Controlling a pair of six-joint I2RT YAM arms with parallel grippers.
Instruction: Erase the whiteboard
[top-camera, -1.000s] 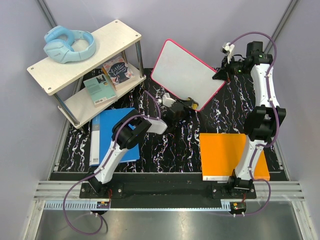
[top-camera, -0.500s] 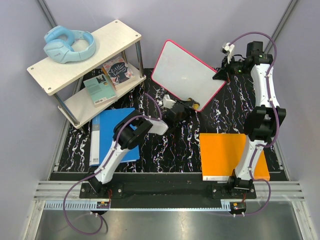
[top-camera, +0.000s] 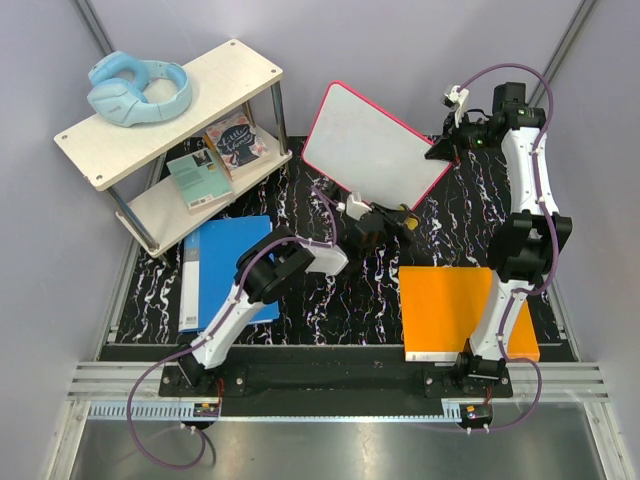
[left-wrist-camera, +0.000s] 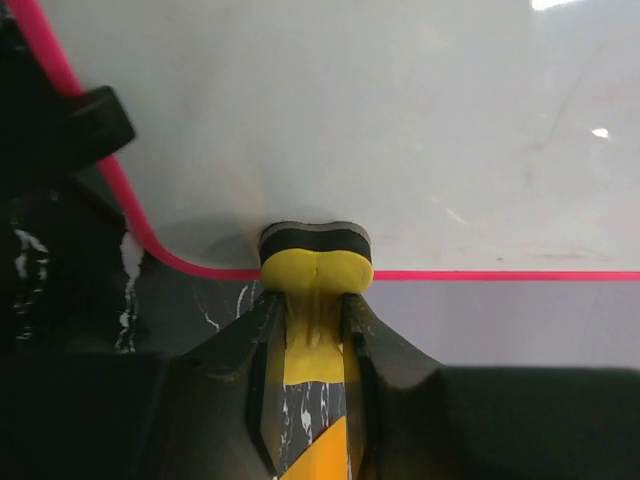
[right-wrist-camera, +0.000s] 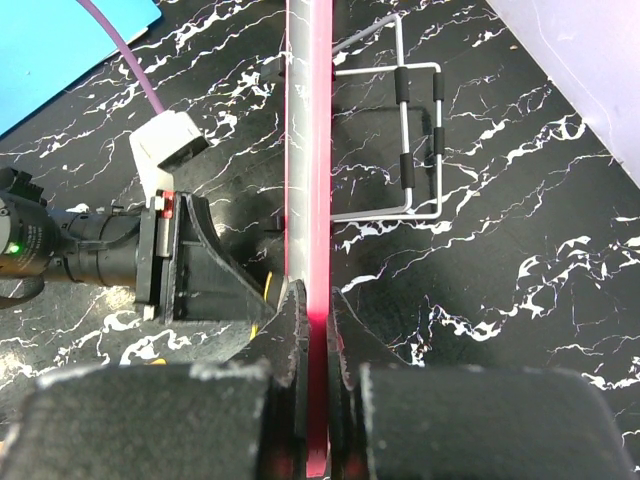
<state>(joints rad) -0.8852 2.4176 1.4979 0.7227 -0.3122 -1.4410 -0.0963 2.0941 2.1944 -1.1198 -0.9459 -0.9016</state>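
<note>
Whiteboard stands raised off the black marbled table at the far middle. It is tilted with its blank face toward the overhead camera, and the right gripper pinches its red-pink frame at the right corner. From above that grip is only a dark blur. The right wrist view settles it: it looks straight along the board's thin edge, with both fingers clamped tight against either face of the frame. That view alone also shows a wire stand on the table beside the board. The left gripper sits at the board's lower edge, and its own camera shows most clearly what it has. Its jaws are closed narrowly on a yellow-and-black eraser, whose dark pad lies across the lower frame onto the white surface, near a rounded corner. Faint smears show there, invisible from above. The overhead view adds the surroundings: an orange board near right, a blue folder near left, and a shelf far left with headphones on top.
</note>
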